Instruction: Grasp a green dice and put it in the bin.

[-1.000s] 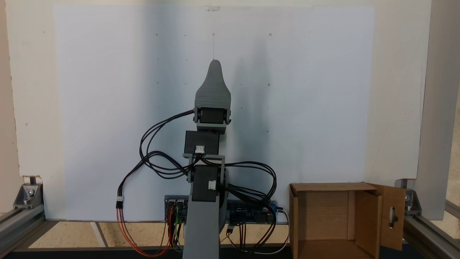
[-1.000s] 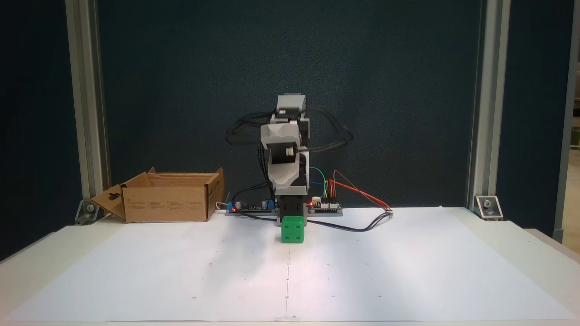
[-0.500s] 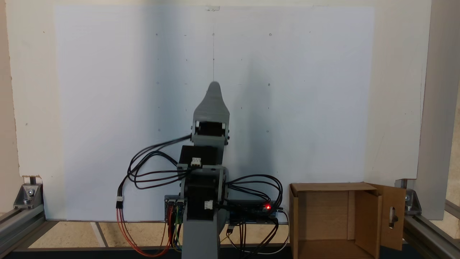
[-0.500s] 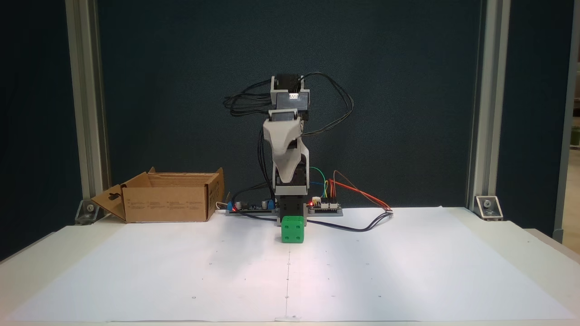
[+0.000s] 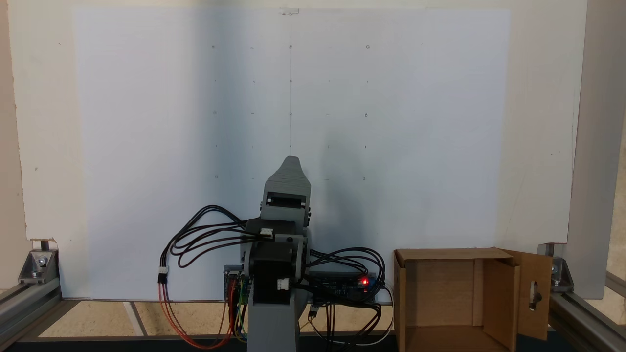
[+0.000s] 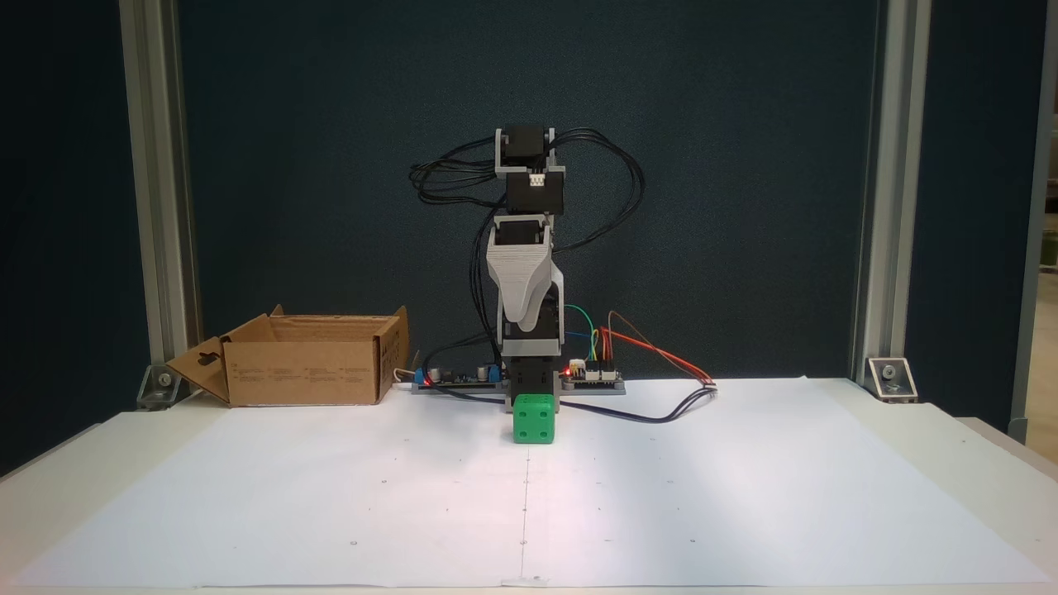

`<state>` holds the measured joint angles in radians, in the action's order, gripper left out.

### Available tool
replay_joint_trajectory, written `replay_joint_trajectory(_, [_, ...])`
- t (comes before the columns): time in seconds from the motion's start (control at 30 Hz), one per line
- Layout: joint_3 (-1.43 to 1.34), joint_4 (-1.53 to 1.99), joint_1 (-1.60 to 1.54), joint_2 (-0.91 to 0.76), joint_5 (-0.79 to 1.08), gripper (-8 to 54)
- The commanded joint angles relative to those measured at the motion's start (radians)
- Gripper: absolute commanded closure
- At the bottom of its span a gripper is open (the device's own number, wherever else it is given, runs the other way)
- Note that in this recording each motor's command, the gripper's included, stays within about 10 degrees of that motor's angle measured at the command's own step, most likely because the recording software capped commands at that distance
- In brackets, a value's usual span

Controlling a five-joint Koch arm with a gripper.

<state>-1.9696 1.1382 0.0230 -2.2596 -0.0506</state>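
Observation:
The green dice (image 6: 533,419) sits on the white paper just in front of the arm's base, and the arm hides it from the camera behind. My gripper (image 6: 521,321) hangs above the dice with its tip pointing down and a clear gap between tip and dice. From behind, the gripper (image 5: 291,161) shows as one grey pointed jaw, so I cannot tell whether it is open. The bin (image 6: 302,368) is an open brown cardboard box beside the base, holding nothing I can see. In the rear view the bin (image 5: 455,293) has its slotted flap at the right.
Controller boards with a red light (image 6: 591,376) and loose cables (image 6: 661,409) lie beside the base. Aluminium frame posts (image 6: 157,207) stand at the table's back corners. The white paper sheet (image 6: 529,504) covers the table in front of the arm.
The arm has folded back toward its base, and the gripper has swung from reaching out to pointing down over the dice. The dice and the bin have not moved.

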Motion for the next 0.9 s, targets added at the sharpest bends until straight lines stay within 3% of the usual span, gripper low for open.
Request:
replay_joint_trajectory(0.0, [0.015, 0.012, -0.011, -0.098, -0.038, 0.1])
replay_joint_trajectory(0.87, [-0.273, -0.146, -0.052, -0.097, -0.037, -1.0])
